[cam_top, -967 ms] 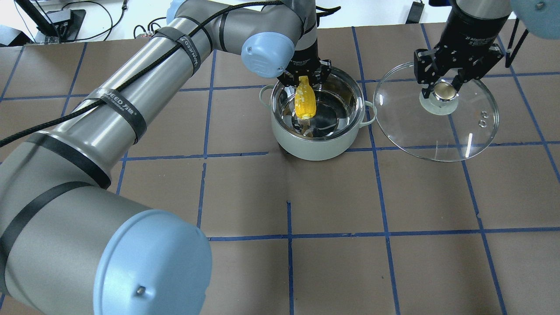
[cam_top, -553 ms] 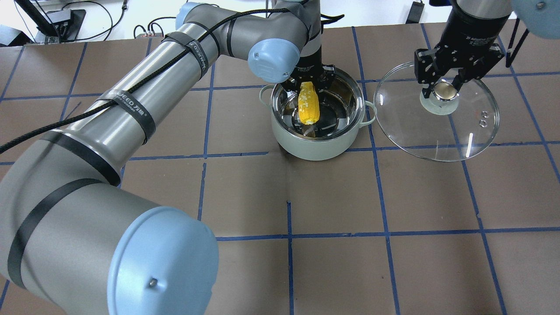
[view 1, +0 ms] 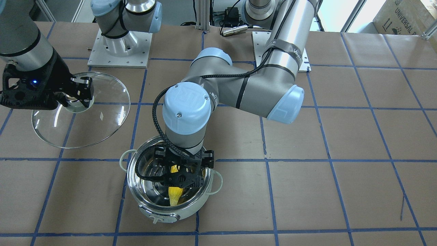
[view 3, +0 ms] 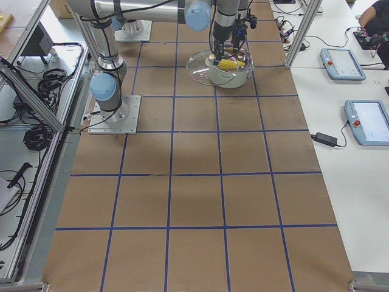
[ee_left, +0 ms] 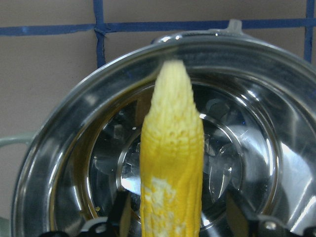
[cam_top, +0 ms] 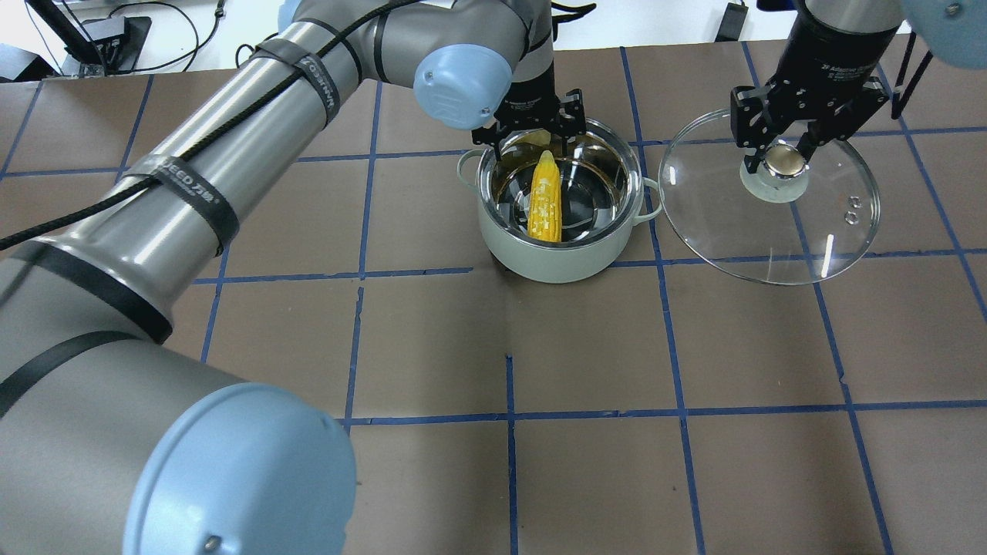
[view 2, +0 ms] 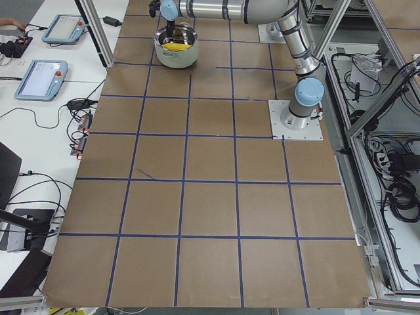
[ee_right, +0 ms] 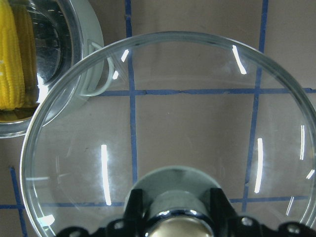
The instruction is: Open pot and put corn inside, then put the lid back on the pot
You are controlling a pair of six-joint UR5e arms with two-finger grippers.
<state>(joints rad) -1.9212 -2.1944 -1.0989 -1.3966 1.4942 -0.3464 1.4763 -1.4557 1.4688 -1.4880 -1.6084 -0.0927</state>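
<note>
The pale mint pot (cam_top: 559, 258) stands open on the table. The yellow corn (cam_top: 544, 196) lies inside it, tip leaning toward the far rim; it also shows in the left wrist view (ee_left: 173, 163). My left gripper (cam_top: 530, 139) is open above the pot's far rim, its jaws wider than the cob and not holding it. My right gripper (cam_top: 779, 158) is shut on the knob of the glass lid (cam_top: 817, 223) and holds the lid level to the right of the pot, its edge close to the pot's side handle (ee_right: 96, 79).
Brown paper with a blue tape grid covers the table (cam_top: 586, 347). The left arm's wrist (view 1: 186, 106) hangs over the pot in the front-facing view. Both arm bases (view 1: 119, 44) stand at the robot's edge of the table.
My left gripper let go of the corn and lifted back toward the far rim. The corn dropped from hanging in the jaws to lying inside the pot. The right gripper and lid stayed still.
</note>
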